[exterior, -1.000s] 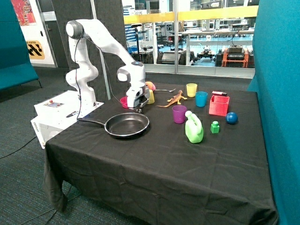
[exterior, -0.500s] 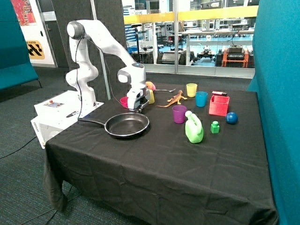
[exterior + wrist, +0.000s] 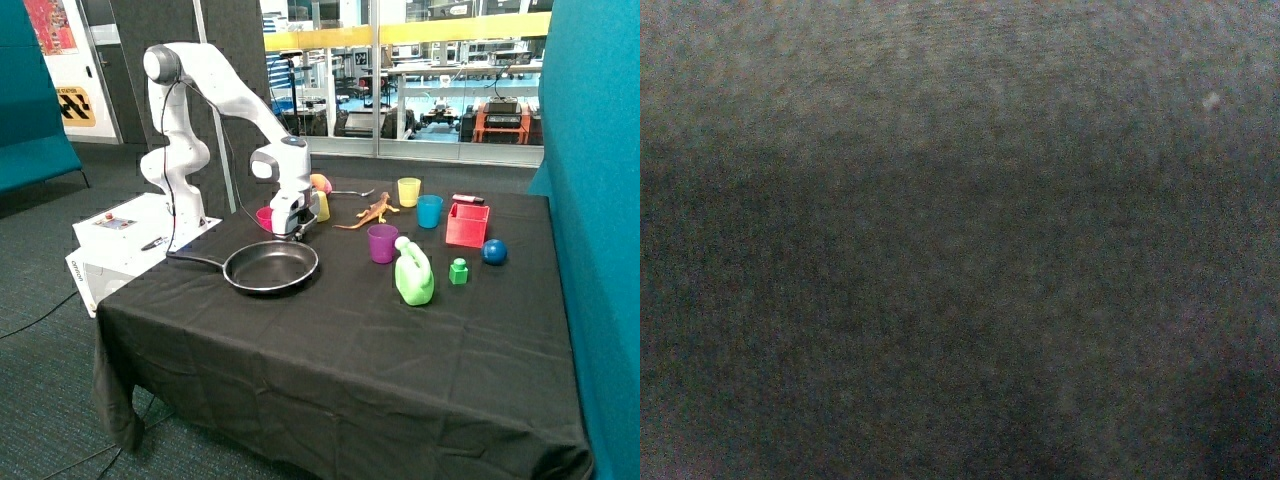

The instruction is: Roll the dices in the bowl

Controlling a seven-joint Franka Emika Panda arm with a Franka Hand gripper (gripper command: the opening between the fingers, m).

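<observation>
Gripper [image 3: 289, 233] is hanging low over the counter [image 3: 330, 340], just beside the pink bowl [image 3: 264, 216] behind the frying pan [image 3: 271, 267]; its state cannot be told. Dices are not visible.

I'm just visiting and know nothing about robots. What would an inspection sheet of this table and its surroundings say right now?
Surface: table under a black cloth that hangs over the edges.
Job's things: pink bowl partly hidden behind the arm; dice not visible.
Clutter: black frying pan, purple cup, blue cup, yellow cup, green bottle, green block, blue ball, red box, toy lizard.
End effector: low over the cloth between bowl and pan; wrist view shows only dark cloth.
Cables: one runs down the arm.
Surroundings: glass wall behind, teal panel beside the table.
</observation>
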